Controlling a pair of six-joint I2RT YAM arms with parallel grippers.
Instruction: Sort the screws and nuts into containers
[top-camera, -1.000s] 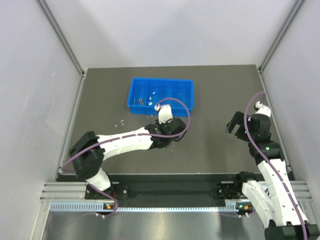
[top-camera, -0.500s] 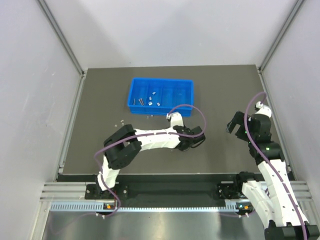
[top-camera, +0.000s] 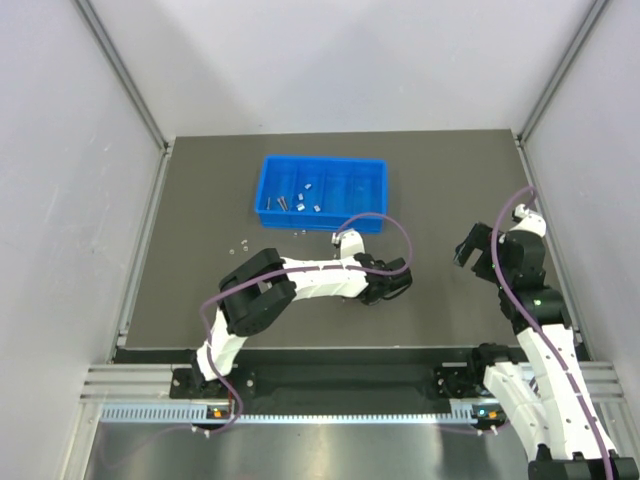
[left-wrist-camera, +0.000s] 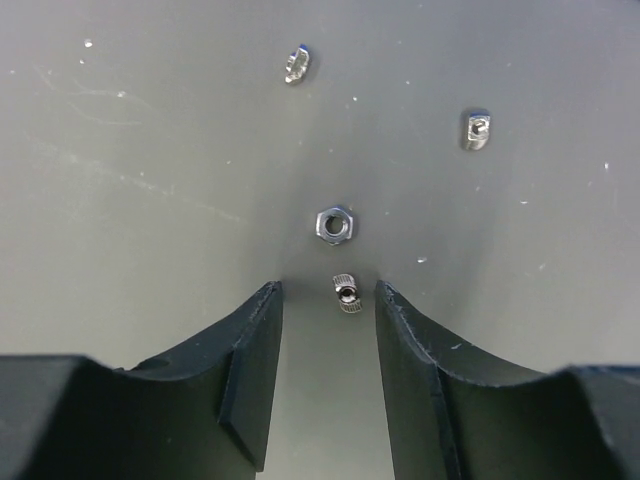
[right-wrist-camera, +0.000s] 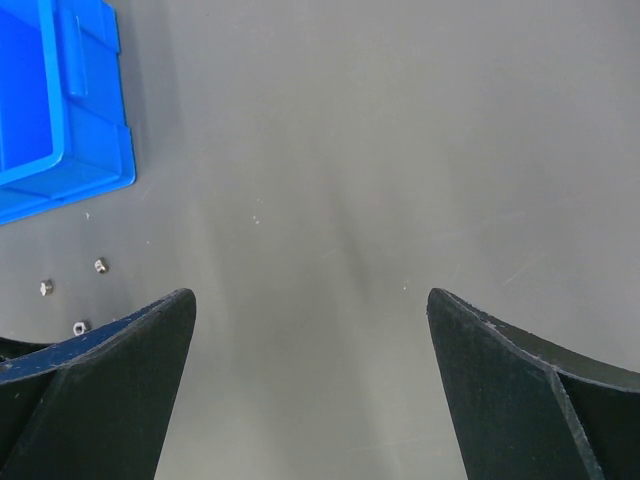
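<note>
Since a second ago my left arm has swung from the blue tray back over the bench. Left jaws are half spread and grip nothing. A small nut lies between their tips, with a hex nut just beyond and two more nuts farther off. Right jaws are spread wide, empty. Screws lie near the tray's left end.

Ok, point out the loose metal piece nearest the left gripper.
The small piece between the fingertips of the left gripper, just below the hex nut; the other two lie farther off.

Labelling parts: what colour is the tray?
Bright blue tray, clearest in the top external view.
</note>
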